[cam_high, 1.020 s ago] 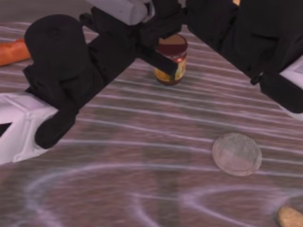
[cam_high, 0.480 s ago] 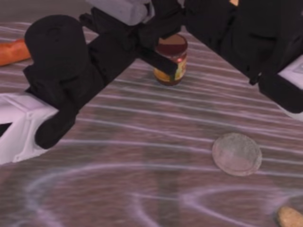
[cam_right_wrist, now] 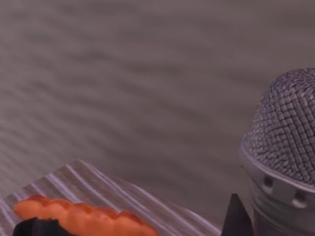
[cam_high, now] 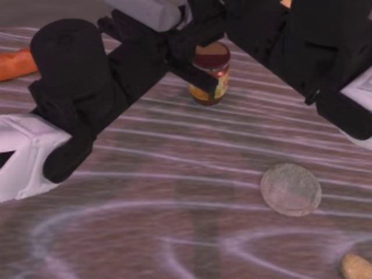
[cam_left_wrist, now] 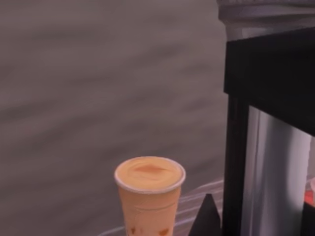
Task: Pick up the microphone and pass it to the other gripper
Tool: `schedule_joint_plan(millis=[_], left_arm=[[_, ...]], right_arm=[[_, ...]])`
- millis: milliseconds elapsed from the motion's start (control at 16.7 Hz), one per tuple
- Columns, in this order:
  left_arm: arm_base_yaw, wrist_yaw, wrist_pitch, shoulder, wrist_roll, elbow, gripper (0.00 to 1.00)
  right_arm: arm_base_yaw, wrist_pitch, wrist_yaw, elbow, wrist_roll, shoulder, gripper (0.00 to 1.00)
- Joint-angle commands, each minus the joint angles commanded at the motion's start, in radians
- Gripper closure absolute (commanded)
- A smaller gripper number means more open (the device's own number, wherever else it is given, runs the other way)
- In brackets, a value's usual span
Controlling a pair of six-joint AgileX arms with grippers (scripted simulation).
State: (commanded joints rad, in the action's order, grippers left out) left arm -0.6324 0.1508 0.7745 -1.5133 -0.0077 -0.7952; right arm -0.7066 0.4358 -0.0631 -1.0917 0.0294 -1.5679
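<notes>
Both arms meet high over the table's far middle. My left gripper [cam_high: 181, 42] reaches in from the left and my right gripper [cam_high: 235, 26] from the right, almost touching. From above the microphone is lost among the black parts. In the right wrist view its grey mesh head [cam_right_wrist: 288, 128] looms just beside one of my right fingertips [cam_right_wrist: 236, 219]. That gripper [cam_right_wrist: 139, 231] stands open. In the left wrist view my left gripper [cam_left_wrist: 209, 219] shows as one closed point beside a tall black and silver shape [cam_left_wrist: 268, 162], and it appears shut on the microphone's handle.
A jar with a dark red lid [cam_high: 209, 72] stands under the grippers. A grey disc [cam_high: 290, 189] lies at the right, a tan lump [cam_high: 356, 266] at the front right corner. An orange bread stick [cam_high: 16, 63] lies far left. An orange cup [cam_left_wrist: 149, 196] shows ahead of the left wrist.
My right arm has crept a little toward the left arm. The left arm and the things on the table have stayed still.
</notes>
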Motion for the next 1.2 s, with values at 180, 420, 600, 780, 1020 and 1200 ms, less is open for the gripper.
schedule_joint_plan(millis=[180, 420, 600, 780, 1020, 1200], left_arm=[[0.000, 0.000, 0.000, 0.000, 0.000, 0.000, 1.00], [0.000, 0.000, 0.000, 0.000, 0.000, 0.000, 1.00], [0.000, 0.000, 0.000, 0.000, 0.000, 0.000, 0.77], [0.000, 0.000, 0.000, 0.000, 0.000, 0.000, 0.55], [0.000, 0.000, 0.000, 0.000, 0.000, 0.000, 0.25], [0.000, 0.000, 0.000, 0.000, 0.000, 0.000, 0.02]], right_arm=[[0.000, 0.000, 0.000, 0.000, 0.000, 0.000, 1.00], [0.000, 0.000, 0.000, 0.000, 0.000, 0.000, 1.00], [0.000, 0.000, 0.000, 0.000, 0.000, 0.000, 1.00], [0.000, 0.000, 0.000, 0.000, 0.000, 0.000, 1.00], [0.000, 0.000, 0.000, 0.000, 0.000, 0.000, 1.00], [0.000, 0.000, 0.000, 0.000, 0.000, 0.000, 1.00]])
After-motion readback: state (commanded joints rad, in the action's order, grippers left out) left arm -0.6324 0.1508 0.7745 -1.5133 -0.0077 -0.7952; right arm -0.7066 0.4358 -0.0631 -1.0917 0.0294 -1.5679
